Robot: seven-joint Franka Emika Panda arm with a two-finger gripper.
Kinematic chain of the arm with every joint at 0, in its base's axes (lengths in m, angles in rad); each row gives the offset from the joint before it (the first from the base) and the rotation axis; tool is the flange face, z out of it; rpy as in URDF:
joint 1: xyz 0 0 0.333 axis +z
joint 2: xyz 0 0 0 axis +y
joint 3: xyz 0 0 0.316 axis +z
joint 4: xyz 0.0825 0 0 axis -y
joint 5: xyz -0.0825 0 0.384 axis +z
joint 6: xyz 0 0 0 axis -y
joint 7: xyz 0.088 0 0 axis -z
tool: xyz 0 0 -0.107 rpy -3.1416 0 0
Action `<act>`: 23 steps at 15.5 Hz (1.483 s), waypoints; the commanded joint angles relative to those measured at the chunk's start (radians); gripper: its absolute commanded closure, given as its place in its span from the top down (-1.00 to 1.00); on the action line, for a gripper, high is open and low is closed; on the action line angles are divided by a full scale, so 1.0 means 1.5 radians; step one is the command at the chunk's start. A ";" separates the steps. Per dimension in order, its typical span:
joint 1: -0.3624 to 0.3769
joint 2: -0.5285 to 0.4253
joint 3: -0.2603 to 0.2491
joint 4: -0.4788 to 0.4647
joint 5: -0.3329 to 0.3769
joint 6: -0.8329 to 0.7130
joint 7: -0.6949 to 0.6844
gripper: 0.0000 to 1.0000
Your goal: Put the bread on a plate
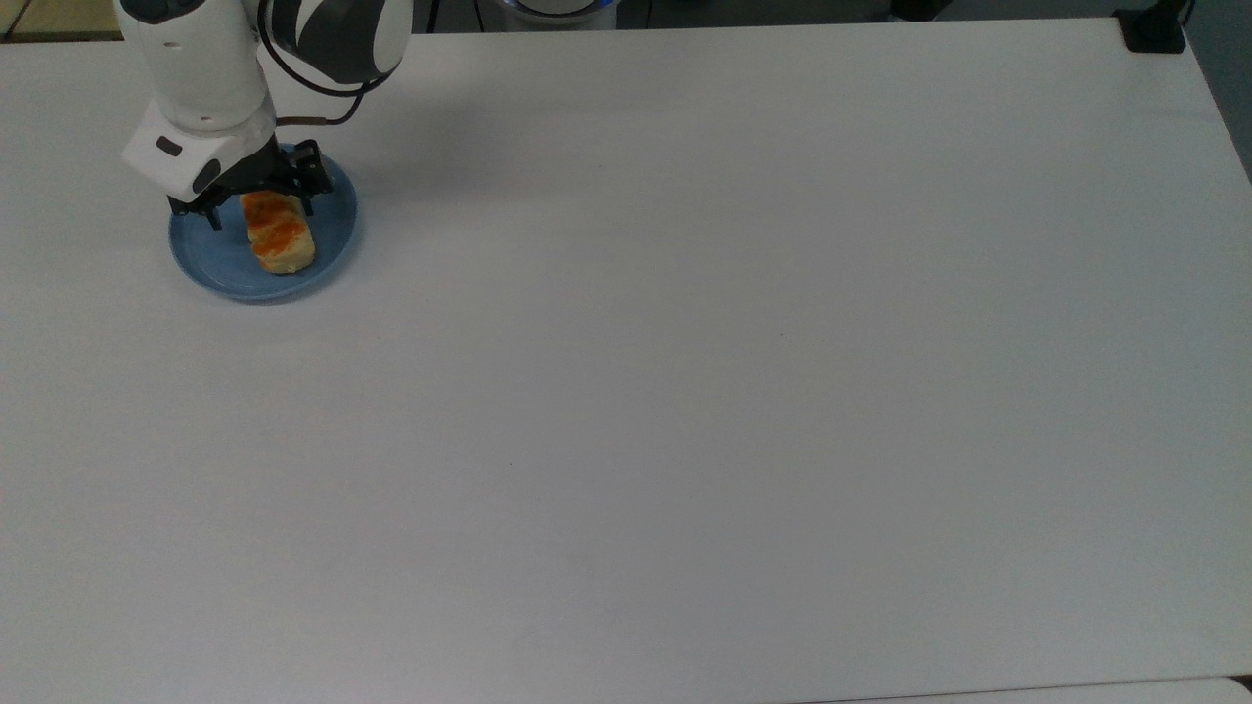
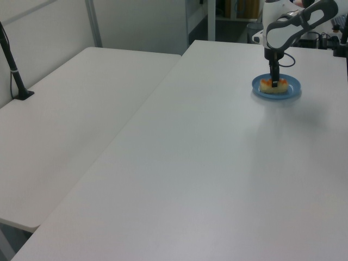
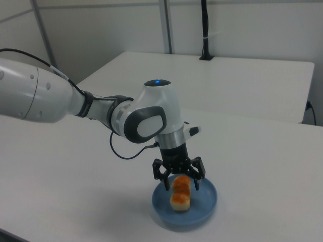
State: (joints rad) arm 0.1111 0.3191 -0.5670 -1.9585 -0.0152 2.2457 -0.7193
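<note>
The bread (image 1: 281, 238) lies flat on the light-blue plate (image 1: 211, 267) at the top view's upper left, glossy orange-brown lobes facing up. My gripper (image 1: 260, 211) stands open right over the bread's far end, one black finger on each side and neither pressing it. In the right view the open gripper (image 3: 180, 185) straddles the bread (image 3: 180, 198), which rests on the plate (image 3: 207, 205). Seen in the left view, the gripper (image 2: 274, 82) hangs just above the bread (image 2: 273, 86) on the plate (image 2: 290, 91).
The plate sits near the far left corner of a large white table (image 1: 685, 391). A second white table (image 2: 65, 125) adjoins it in the left view. A black clamp (image 1: 1152, 29) is fixed at the top view's upper right corner.
</note>
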 commanded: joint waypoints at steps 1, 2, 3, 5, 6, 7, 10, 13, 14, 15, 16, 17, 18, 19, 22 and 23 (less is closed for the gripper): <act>0.010 -0.017 -0.010 -0.023 0.002 0.016 -0.014 1.00; 0.010 -0.018 -0.010 -0.020 0.002 0.012 -0.013 1.00; 0.011 -0.022 -0.011 -0.018 0.002 0.009 -0.008 1.00; 0.015 -0.033 -0.011 -0.009 0.002 0.003 0.012 1.00; 0.017 -0.040 -0.011 0.002 0.002 -0.018 0.029 1.00; 0.017 -0.047 -0.008 0.024 0.002 -0.047 0.046 1.00; 0.020 -0.061 0.004 0.104 0.019 -0.153 0.123 1.00; 0.014 -0.082 0.069 0.171 0.038 -0.203 0.266 1.00; 0.013 -0.089 0.090 0.186 0.038 -0.217 0.297 1.00; 0.013 -0.093 0.112 0.205 0.038 -0.236 0.325 1.00; 0.013 -0.097 0.134 0.224 0.038 -0.259 0.355 1.00; 0.013 -0.098 0.161 0.238 0.032 -0.278 0.386 1.00; 0.012 -0.098 0.188 0.246 0.031 -0.286 0.411 1.00; 0.008 -0.099 0.214 0.248 0.030 -0.289 0.429 1.00; -0.032 -0.103 0.313 0.256 0.016 -0.304 0.475 1.00; -0.044 -0.103 0.348 0.264 0.003 -0.313 0.486 1.00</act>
State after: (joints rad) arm 0.1173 0.1754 -0.1856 -1.5849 0.0251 1.8249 -0.0498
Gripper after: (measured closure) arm 0.000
